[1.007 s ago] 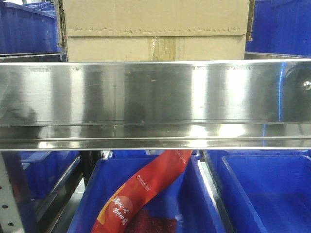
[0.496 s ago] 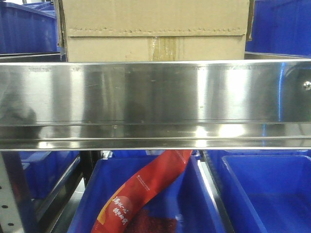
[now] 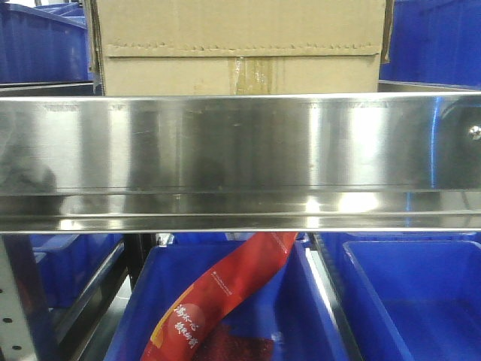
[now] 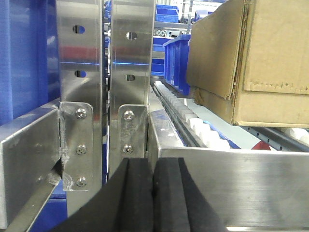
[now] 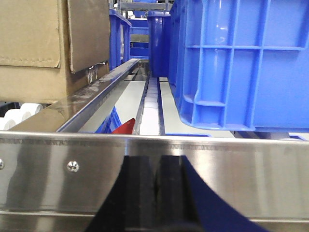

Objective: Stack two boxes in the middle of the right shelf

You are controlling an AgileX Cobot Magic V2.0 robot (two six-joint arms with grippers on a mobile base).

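Front view: a plain brown corrugated cardboard box (image 3: 240,47) with a jagged-edged flap rests on the shiny stainless-steel shelf tier (image 3: 240,162), behind its broad mirror-like front lip. Below the lip, a red printed packet (image 3: 225,297) leans in a blue plastic bin (image 3: 316,316). Wrist views: left gripper (image 4: 153,193) and right gripper (image 5: 155,191) each have black pads pressed together, holding nothing, just before the lip.

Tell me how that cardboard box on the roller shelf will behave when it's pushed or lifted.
The cardboard box rests on white rollers, so a push would probably send it gliding easily. Its wrinkled walls and loose flap suggest that it would buckle under a hard squeeze. It looks broad and stable, unlikely to tip.
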